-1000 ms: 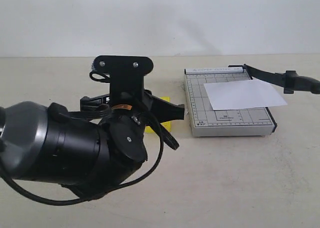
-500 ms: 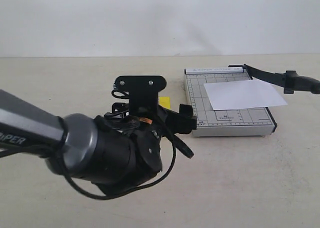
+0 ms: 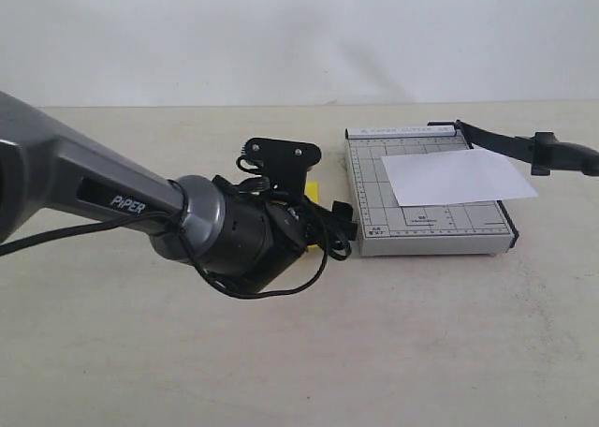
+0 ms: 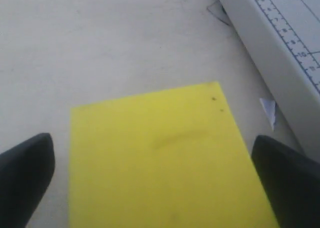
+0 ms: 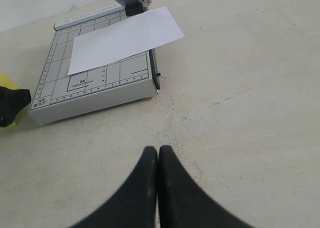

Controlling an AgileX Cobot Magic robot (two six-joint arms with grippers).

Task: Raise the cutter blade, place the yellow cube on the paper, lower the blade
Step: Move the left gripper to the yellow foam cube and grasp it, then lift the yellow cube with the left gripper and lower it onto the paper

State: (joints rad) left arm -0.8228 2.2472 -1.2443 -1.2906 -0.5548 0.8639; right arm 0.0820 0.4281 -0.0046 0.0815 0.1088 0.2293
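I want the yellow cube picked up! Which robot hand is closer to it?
Left. The left hand is open right at the yellow cube, a finger on each side. The right hand is shut over the table, well away, by the grey trimmer board.

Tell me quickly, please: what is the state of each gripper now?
Left gripper: open, fingers on both sides of the cube, not yet gripping it.
Right gripper: shut, holding nothing.
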